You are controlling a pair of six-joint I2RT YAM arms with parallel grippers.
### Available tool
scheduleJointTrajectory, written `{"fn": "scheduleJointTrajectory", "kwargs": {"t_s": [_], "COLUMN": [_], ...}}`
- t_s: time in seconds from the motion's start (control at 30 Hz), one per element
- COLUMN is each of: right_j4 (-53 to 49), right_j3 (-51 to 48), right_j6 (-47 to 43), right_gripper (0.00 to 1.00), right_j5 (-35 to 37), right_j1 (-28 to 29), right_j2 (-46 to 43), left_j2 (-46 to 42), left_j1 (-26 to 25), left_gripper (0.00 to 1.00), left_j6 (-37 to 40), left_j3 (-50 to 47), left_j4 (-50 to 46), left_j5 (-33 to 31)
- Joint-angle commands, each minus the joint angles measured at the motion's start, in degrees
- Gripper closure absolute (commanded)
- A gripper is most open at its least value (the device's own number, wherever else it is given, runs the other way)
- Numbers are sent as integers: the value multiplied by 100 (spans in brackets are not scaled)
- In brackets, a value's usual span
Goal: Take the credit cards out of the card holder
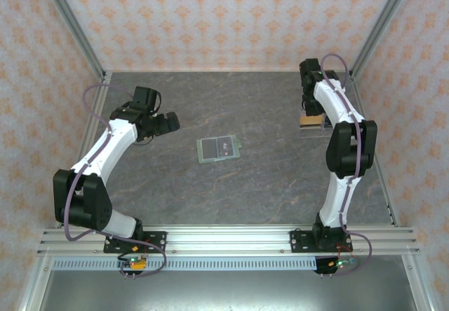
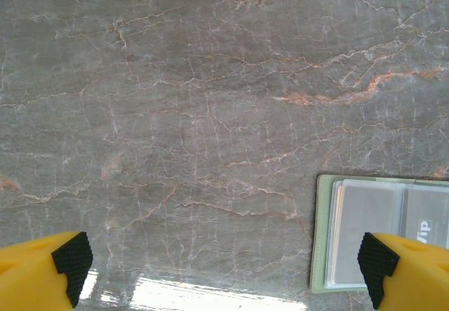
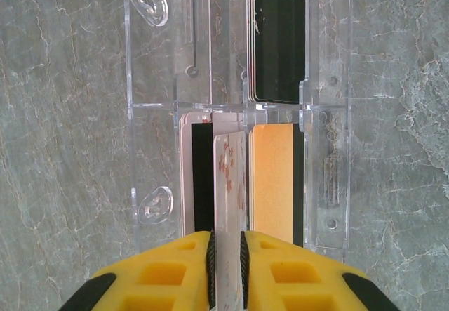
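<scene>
Left gripper (image 2: 224, 258) hangs with fingers wide apart above bare worktop (image 2: 175, 114), its arm bent in from the left. The card holder (image 1: 219, 148) lies open mid-worktop, pockets up, long axis left-right, beside the right finger. Farther back on the right, the right gripper (image 3: 228, 255) points down at a slant, clamped on a pale card (image 3: 230, 177) standing edge-up over a clear tray (image 3: 151, 79) holding an orange card (image 3: 272, 177) and a black card (image 3: 279, 37).

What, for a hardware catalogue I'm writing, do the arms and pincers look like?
The left arm and right arm have white links, black joints and a looping purple cable each. The left pincer and right pincer have yellow fingers with black pads.
</scene>
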Motion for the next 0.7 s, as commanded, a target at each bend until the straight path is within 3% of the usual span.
{"fn": "scheduleJointTrajectory", "kwargs": {"t_s": [0.0, 0.2, 0.53, 0.67], "right_j4": [-233, -76, 77, 126], "right_j3": [193, 304, 213, -113], "right_j6": [1, -430, -1644, -2408], "right_gripper": [80, 60, 55, 47], "right_j5": [113, 121, -202, -525], "right_j1": [-49, -54, -47, 48], "right_j2": [66, 65, -412, -758], "left_j2": [-3, -29, -54, -90], "left_j1": [47, 46, 49, 47], "left_gripper": [0, 0, 0, 0], "left_j6": [122, 122, 64, -36], "left_j3": [79, 57, 45, -72], "left_j4": [-159, -159, -98, 67], "left_j5": [-112, -111, 65, 242]}}
